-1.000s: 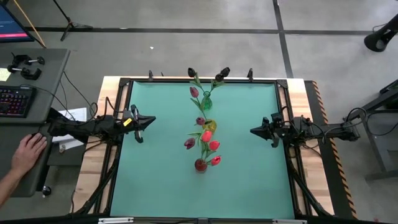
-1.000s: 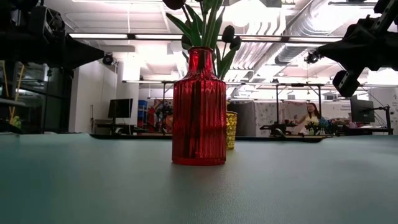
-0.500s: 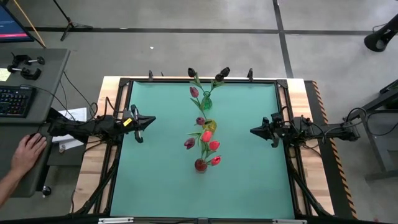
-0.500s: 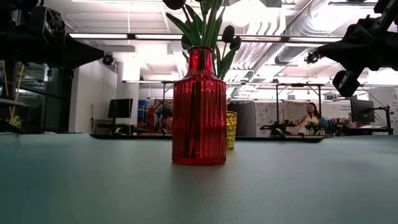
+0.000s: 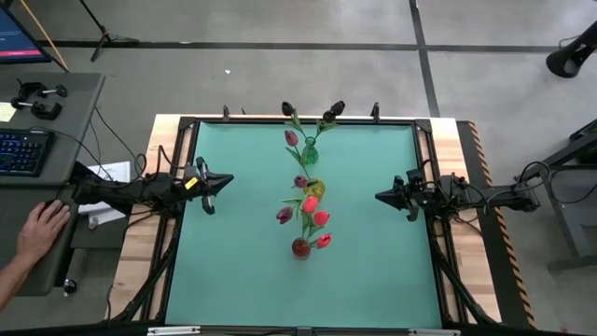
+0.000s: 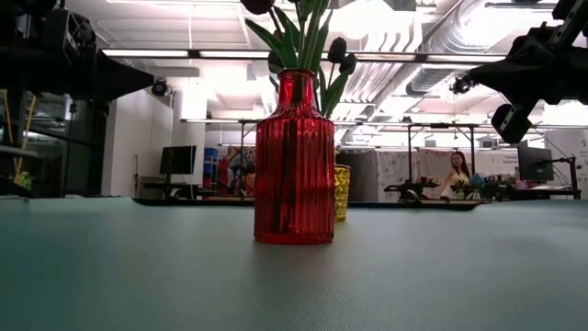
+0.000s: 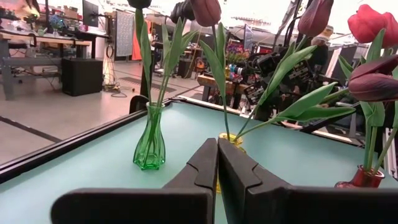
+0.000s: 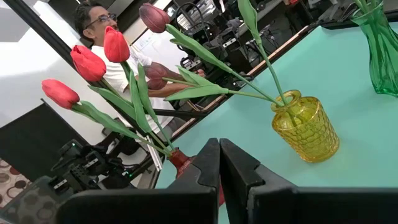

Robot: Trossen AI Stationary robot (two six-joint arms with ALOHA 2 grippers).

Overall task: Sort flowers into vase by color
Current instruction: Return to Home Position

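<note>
**Tulips sorted, arms drawn back.** Three vases stand in a line down the middle of the green table, each holding artificial tulips upright on long green stems. The red vase is nearest. The yellow vase sits just behind it at mid-table, and the green vase stands farthest back, close to the far edge.

Bright red heads cluster over the red vase, and in the right wrist view their stems run down to its neck. A dark maroon head leans out on a long stem rooted in the yellow vase. Two near-black heads spread above the green vase at the far rim.

The left gripper hangs over the left side of the table, pointing toward the row of vases and well apart from it. Its wrist view shows the two dark fingers pressed together and holding nothing. The right gripper mirrors it over the right side, also well apart from the flowers, with its fingers flat against each other and empty.

Off the table to the left, a person's hand rests on a grey side desk, with a keyboard farther along it. In the low view, a person sits in the room far behind the table.
</note>
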